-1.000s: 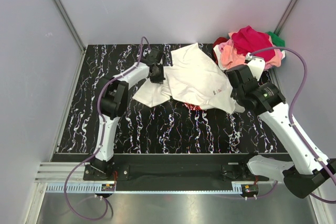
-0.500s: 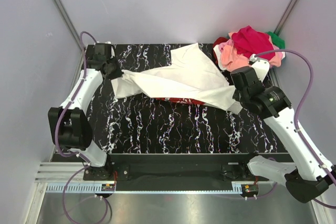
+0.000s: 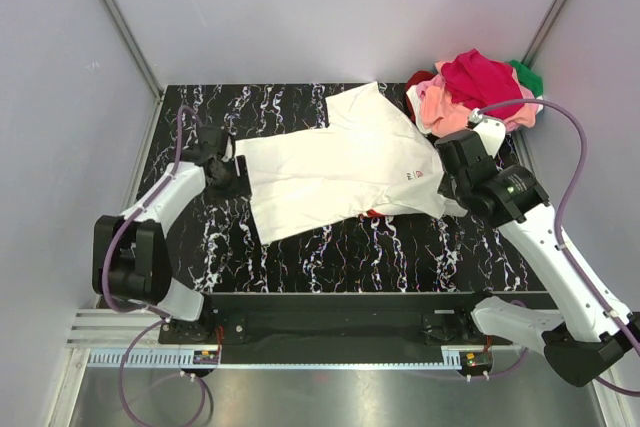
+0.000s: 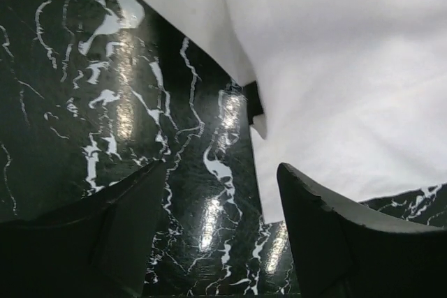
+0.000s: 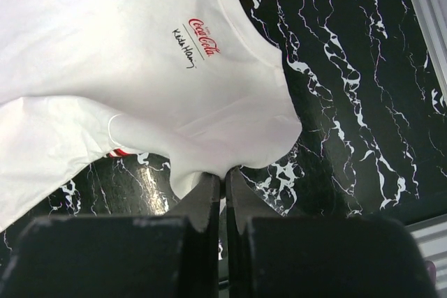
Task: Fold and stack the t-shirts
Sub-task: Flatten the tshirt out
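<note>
The white t-shirt (image 3: 340, 172) lies spread across the middle of the black, white-veined table (image 3: 330, 247), its long side running from the left gripper (image 3: 232, 175) to the right gripper (image 3: 448, 179), with one corner reaching toward the far edge. The left gripper's jaws stand apart with nothing between them. In the left wrist view only bare marble shows between its fingers (image 4: 140, 200), and the shirt's hem lies just beside the right-hand one. The right gripper (image 5: 223, 179) is pressed closed on the shirt's near right edge, the cloth bunching into a small fold at its tips. A small red label (image 5: 202, 35) with a black scrawl under it sits near the neckline, and a sliver of red print (image 5: 120, 152) peeks from beneath the cloth (most of it is hidden). In the far right corner, just behind the right arm, sits the heap of other t-shirts (image 3: 475, 87): magenta on top, pink below, dark red to its left and green at the back, crowding the white shirt's far corner. A purple cable (image 3: 562, 182) loops over the right arm.
</note>
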Motion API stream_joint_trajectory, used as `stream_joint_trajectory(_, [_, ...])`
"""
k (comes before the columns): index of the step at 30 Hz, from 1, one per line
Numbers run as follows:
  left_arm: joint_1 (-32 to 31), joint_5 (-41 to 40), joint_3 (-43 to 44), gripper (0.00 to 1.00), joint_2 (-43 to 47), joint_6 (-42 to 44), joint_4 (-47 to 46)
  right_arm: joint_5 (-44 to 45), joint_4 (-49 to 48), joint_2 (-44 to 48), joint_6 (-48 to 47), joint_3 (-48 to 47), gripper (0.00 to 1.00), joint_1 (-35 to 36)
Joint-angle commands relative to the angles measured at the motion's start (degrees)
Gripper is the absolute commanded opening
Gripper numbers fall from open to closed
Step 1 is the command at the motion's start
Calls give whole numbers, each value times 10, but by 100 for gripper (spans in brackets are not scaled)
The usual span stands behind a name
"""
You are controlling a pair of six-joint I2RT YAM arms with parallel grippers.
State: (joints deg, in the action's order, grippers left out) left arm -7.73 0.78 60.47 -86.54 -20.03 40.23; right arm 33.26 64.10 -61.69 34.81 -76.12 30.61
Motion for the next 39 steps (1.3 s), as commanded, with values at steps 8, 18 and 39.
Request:
stream_joint_trajectory(8, [-141,27,-101,69,98,-114,-19,-9,-20,-5,4,8,0,-5])
stream_joint_trajectory(18, [-177,41,-186,67,84,-156,-63,-25,-26,9,11,36,0,-5])
stream_joint_trajectory(39, [-178,-17,-132,0,-21,-121,-110,-28,-6,43,13,59,0,-5])
